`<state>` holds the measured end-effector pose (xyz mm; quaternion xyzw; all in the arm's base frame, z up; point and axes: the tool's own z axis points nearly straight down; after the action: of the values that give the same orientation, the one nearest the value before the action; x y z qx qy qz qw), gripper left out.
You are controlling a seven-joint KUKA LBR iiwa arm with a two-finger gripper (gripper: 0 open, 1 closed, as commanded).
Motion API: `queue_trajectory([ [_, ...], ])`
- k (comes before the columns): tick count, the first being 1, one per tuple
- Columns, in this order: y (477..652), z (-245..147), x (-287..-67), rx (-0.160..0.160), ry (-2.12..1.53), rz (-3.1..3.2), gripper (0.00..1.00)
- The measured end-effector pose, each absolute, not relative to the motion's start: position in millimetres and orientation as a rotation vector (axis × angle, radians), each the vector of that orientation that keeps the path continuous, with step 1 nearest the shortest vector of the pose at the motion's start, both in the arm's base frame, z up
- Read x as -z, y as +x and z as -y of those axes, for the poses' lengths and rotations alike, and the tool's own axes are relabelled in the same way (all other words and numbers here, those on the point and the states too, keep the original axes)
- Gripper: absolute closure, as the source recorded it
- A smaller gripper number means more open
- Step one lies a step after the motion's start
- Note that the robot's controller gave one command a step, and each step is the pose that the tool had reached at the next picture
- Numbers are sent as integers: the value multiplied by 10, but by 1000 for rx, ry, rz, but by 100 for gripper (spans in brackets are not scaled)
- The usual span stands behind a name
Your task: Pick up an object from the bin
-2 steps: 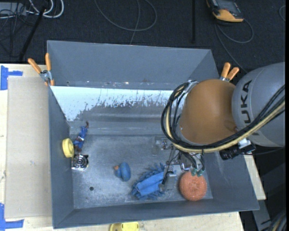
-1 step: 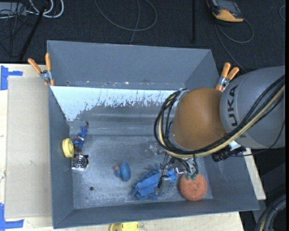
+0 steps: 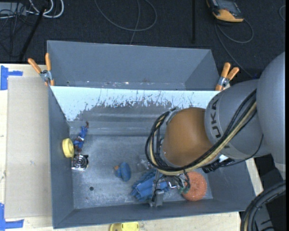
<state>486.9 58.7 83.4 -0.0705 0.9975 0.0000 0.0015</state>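
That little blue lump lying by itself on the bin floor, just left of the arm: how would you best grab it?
Probably across its narrower width, coming straight down from above. The blue lump lies low and alone on the floor of the bin. It is a rounded oval with bare metal around it. Only the crumpled blue heap lies near, on the arm's side.

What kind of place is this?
Probably a robotics lab or workshop: a big robot arm reaches into a grey metal bin of small loose things, and cables lie across the dark floor behind it.
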Motion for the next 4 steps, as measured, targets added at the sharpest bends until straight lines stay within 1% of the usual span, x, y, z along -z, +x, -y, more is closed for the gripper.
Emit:
queue_trajectory([
  [1,5115,-497,-710,-1,-113,-3140,100],
  [2,5115,-497,-710,-1,-112,-3140,100],
  [3,5081,-599,-1326,-1,-122,-3140,100],
  [4,5081,-598,-1326,-1,-120,-3140,100],
])
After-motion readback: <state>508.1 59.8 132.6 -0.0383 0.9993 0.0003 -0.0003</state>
